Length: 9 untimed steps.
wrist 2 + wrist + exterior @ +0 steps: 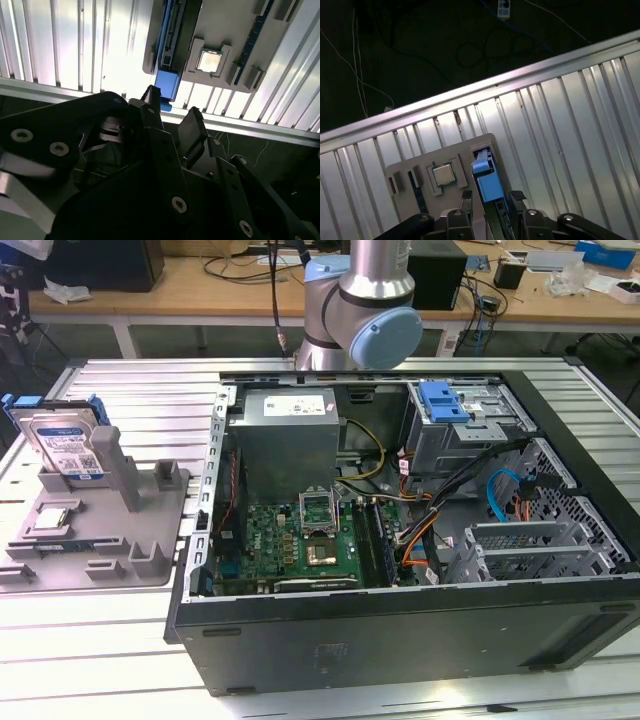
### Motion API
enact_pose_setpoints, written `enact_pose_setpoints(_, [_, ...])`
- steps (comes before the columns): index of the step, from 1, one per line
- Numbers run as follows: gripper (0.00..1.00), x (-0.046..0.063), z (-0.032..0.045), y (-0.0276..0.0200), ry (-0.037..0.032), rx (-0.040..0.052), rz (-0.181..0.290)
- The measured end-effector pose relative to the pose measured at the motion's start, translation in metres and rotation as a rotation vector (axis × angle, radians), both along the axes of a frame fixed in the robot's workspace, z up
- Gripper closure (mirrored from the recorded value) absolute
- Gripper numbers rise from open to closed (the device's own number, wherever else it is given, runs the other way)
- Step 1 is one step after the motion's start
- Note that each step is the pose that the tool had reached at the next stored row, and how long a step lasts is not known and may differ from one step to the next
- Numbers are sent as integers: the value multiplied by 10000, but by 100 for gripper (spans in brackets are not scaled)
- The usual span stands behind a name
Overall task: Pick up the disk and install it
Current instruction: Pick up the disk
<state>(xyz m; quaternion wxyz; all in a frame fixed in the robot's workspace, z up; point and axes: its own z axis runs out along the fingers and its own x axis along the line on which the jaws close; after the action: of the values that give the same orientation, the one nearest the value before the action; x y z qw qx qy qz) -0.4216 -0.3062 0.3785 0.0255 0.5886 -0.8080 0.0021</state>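
The disk (68, 445) stands on edge in a grey holder (100, 530) at the exterior view's left, with its silver face, label and blue frame showing. In both wrist views I look down on its blue top edge (487, 182) (166, 85). My gripper (491, 197) (172, 112) hangs well above the disk and is open, with a black finger (466, 197) to either side of the disk's line. It touches nothing.
A small square CPU chip (208, 61) (52, 522) lies in the holder beside the disk. The open computer case (400, 540) fills the exterior view's right, with a grey drive cage (470, 435) and blue latch (443, 400). The slatted metal table's edge (495, 82) runs close to the holder.
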Motion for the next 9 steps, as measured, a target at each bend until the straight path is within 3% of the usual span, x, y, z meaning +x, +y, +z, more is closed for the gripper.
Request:
enact_pose_setpoints(2, [58, 1, 0, 2, -44, 1, 306])
enact_pose_setpoints(5, [58, 0, 0, 1, -47, 1, 916])
enact_pose_setpoints(7, [58, 0, -1, 2, -48, 3, 1581])
enact_pose_setpoints(9, [58, 0, -1, 2, -50, 1, 1748])
